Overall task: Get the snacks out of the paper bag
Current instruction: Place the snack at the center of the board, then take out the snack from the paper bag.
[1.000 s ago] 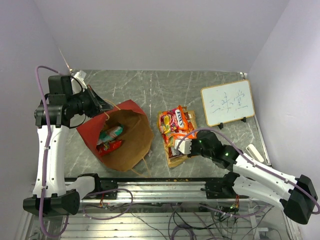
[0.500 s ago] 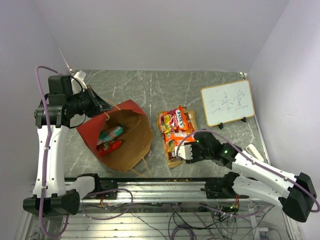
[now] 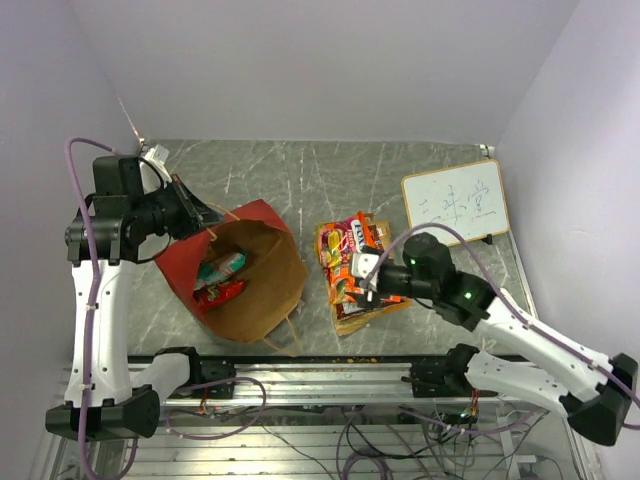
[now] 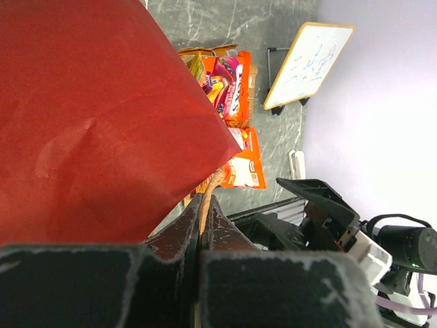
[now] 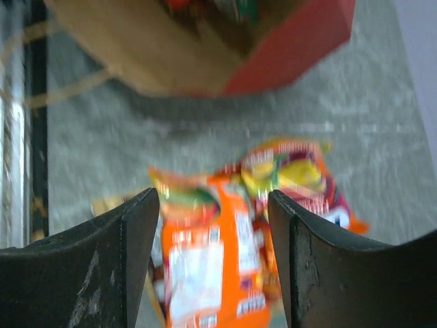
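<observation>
The paper bag [image 3: 262, 285] lies on its side at centre left, red outside, its brown mouth facing the near edge. A teal packet [image 3: 222, 268] and a red packet [image 3: 220, 292] lie inside it. My left gripper [image 3: 203, 214] is shut on the bag's twine handle [image 4: 209, 193] at the upper rim; the red wall [image 4: 89, 116] fills the upper left of the left wrist view. Several snacks [image 3: 348, 255] lie in a pile on the table right of the bag. My right gripper [image 3: 368, 275] hovers open over that pile, and an orange packet [image 5: 205, 260] lies free below its jaws.
A white framed whiteboard [image 3: 455, 208] stands at the back right. A small white object [image 3: 510, 305] lies near the right table edge. A metal rail [image 3: 320, 375] runs along the near edge. The bag's other twine handle [image 3: 290, 330] trails toward the rail.
My right gripper has opened, let go of the orange packet on the pile, and lifted up and back from it. The left arm shifted only slightly, still holding the handle.
</observation>
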Controlling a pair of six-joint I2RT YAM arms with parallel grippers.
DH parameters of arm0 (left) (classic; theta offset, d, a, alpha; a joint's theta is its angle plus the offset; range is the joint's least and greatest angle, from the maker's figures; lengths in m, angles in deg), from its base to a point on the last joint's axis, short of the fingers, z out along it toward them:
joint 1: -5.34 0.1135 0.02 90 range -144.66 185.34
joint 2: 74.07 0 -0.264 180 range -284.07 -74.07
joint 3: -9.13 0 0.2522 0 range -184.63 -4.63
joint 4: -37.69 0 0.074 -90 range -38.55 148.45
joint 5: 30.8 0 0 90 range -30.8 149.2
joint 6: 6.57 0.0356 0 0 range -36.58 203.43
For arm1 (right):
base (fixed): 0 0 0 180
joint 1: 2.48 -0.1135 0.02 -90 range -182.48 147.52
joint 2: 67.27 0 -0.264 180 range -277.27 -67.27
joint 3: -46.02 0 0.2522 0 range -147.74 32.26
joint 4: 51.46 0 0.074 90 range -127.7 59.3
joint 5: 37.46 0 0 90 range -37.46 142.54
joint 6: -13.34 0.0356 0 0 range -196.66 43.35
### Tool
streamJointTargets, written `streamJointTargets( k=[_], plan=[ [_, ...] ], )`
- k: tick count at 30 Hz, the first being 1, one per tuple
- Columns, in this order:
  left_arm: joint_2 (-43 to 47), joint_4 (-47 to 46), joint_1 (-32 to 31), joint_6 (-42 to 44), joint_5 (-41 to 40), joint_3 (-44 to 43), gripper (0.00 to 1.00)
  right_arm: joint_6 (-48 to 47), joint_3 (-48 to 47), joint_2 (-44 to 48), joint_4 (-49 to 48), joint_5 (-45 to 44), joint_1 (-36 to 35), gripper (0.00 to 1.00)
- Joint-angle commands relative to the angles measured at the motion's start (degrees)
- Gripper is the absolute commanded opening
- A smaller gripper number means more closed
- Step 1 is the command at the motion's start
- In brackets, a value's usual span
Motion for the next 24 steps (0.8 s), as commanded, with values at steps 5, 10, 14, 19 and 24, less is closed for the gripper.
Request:
streamJointTargets(
  k=[5, 10, 14, 19, 24],
  plan=[
    [0.7, 1.9, -0.3, -1.4, -1.6, -1.5, 0.07, 3.4, -9.6, -18.0, -24.1, 7.5, -11.4, 0.65],
    [1.2, 1.1, -0.2, -3.9, -0.5, -0.7, 0.07, -1.7, -16.5, -32.4, -31.3, 6.8, -18.1, 0.66],
    [2.8, -0.5, -0.3, -7.2, -0.7, 0.7, 0.07, -4.4, -21.4, -42.3, -34.5, 5.1, -18.9, 0.66],
    [3.4, -0.7, -0.2, -9.4, 0.4, 1.7, 0.07, -21.7, -28.4, -50.2, -27.2, 0.2, -21.3, 0.67],
    [0.9, 5.2, -0.3, -4.3, -1.7, -4.0, 0.07, -30.8, -32.7, -56.2, -25.0, -6.1, -21.3, 0.68]
  ],
)
